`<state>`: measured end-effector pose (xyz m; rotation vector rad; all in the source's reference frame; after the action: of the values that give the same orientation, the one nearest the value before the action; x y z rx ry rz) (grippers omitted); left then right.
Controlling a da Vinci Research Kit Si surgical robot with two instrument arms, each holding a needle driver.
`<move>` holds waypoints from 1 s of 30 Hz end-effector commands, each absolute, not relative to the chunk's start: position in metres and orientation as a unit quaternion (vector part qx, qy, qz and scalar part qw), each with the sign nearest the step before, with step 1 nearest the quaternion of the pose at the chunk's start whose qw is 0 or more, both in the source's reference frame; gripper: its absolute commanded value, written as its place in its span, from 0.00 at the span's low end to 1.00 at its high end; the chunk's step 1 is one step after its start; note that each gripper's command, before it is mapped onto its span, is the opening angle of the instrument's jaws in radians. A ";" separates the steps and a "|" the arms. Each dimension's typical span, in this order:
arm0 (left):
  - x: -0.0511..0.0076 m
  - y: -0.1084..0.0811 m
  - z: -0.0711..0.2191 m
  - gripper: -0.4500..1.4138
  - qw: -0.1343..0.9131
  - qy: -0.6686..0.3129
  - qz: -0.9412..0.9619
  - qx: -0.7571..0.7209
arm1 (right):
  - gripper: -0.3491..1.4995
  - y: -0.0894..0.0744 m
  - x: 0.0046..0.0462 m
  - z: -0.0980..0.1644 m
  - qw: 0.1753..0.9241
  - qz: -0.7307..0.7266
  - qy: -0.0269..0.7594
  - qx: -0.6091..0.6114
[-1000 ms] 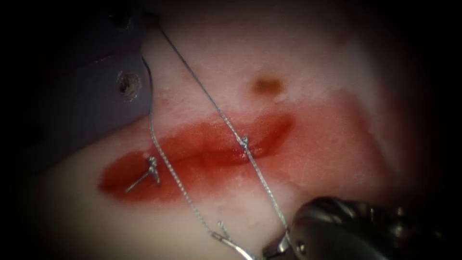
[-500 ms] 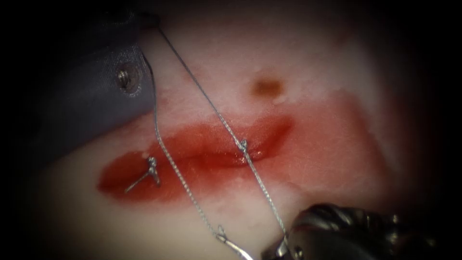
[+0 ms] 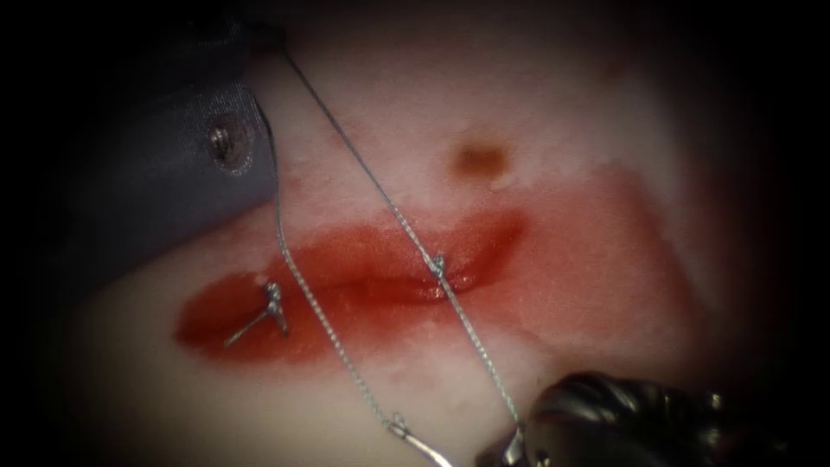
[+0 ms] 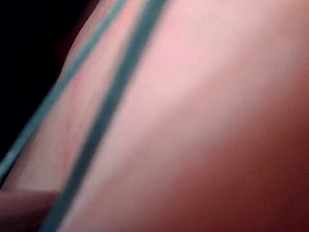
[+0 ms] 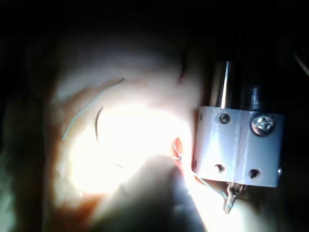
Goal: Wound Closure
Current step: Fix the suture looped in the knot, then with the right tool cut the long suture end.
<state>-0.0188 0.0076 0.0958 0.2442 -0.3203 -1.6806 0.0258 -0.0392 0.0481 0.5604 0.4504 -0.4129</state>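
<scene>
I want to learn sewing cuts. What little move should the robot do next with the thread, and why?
Probably a gentle pull apart by both tools, to snug the knot. The thread runs straight from the left tool through that knot, over the cut, to the right tool. The needle lies outside the tissue.

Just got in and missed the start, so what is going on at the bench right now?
A robot is closing a cut in the tissue. Two thread strands run from the left tool at upper left across the cut. One carries a knot at the cut and reaches the right tool; the other ends at the needle. A finished stitch sits further left.
</scene>
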 end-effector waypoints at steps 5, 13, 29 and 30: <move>-0.0193 0.009 0.095 0.00 0.651 -0.143 -0.737 0.108 | 0.00 -0.037 0.0273 0.047 0.921 -0.189 0.240 0.241; -0.0188 0.007 0.090 0.00 0.718 -0.147 -0.664 0.152 | 0.48 -0.033 0.0275 0.043 0.919 -0.109 0.310 0.217; -0.0212 0.007 0.080 0.00 0.730 -0.267 -0.599 0.191 | 0.72 -0.026 0.0267 0.038 0.911 0.125 0.380 0.099; -0.0214 0.007 0.079 0.00 0.729 -0.278 -0.596 0.189 | 0.74 -0.025 0.0266 0.039 0.906 0.137 0.389 0.089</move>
<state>-0.0215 0.0061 0.0790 0.4155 -0.6235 -1.3093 0.0256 -0.0262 0.0386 0.1822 0.8009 0.2921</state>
